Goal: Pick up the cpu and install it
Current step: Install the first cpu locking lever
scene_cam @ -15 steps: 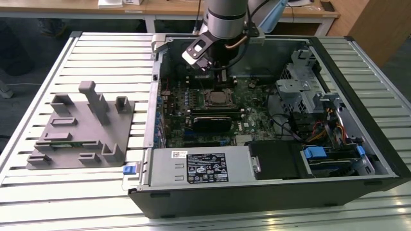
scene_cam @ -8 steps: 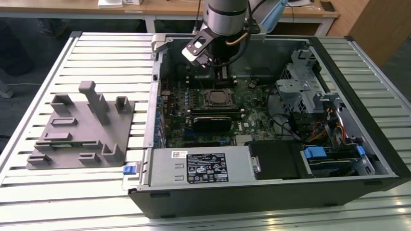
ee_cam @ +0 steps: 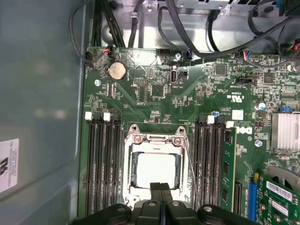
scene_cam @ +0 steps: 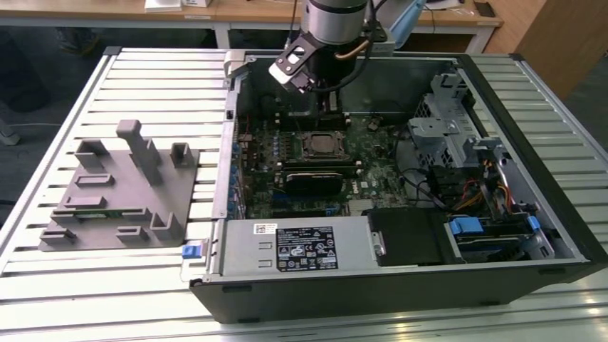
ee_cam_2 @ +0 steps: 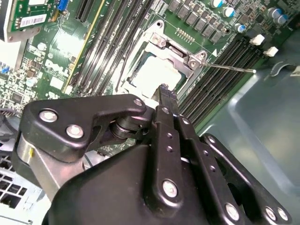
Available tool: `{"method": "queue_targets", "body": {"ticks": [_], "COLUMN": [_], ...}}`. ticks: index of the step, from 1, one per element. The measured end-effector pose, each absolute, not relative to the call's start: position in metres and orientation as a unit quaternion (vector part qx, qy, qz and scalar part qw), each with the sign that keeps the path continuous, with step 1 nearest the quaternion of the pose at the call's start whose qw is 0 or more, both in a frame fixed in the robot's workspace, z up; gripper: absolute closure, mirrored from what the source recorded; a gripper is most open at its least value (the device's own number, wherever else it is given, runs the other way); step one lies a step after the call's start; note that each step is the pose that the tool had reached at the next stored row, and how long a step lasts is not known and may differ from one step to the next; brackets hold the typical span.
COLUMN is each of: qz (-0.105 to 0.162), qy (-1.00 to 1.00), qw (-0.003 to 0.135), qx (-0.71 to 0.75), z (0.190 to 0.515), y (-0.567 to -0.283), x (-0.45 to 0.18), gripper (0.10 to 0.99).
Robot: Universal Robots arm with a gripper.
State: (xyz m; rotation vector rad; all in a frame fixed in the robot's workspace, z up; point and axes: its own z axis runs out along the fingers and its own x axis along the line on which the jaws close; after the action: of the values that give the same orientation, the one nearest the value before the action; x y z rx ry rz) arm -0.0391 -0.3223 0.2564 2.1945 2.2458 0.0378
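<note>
The cpu (ee_cam: 156,169) lies flat inside the motherboard socket, its pale silvery top showing through the metal frame (ee_cam: 154,139). The second wrist view has the cpu (ee_cam_2: 157,75) in the same seat, with a thin metal lever (ee_cam_2: 232,69) sticking out beside the socket. My gripper (ee_cam: 161,186) hangs just above one edge of the cpu, its two black fingers pressed together with nothing between them. In the exterior view the arm (scene_cam: 328,28) reaches down into the open computer case over the socket (scene_cam: 321,144).
Memory slots (ee_cam: 103,159) flank the socket on both sides. A black heatsink-like block (scene_cam: 318,179) sits just in front of it. A drive cage and cables (scene_cam: 456,142) crowd the case's right. A grey fixture (scene_cam: 124,192) stands on the slatted table at the exterior view's left.
</note>
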Motion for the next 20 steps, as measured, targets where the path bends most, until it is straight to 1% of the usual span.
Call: {"method": "queue_targets", "body": {"ticks": [9,20], "qz": [0.012,0.012], "qy": [0.715,0.768], "qw": [0.001,0.0], "qx": [0.699,0.64], "z": [0.274,0.274], "y": [-0.322,-0.322], "x": [-0.039,-0.039], "gripper": [0.98,0.98]}}
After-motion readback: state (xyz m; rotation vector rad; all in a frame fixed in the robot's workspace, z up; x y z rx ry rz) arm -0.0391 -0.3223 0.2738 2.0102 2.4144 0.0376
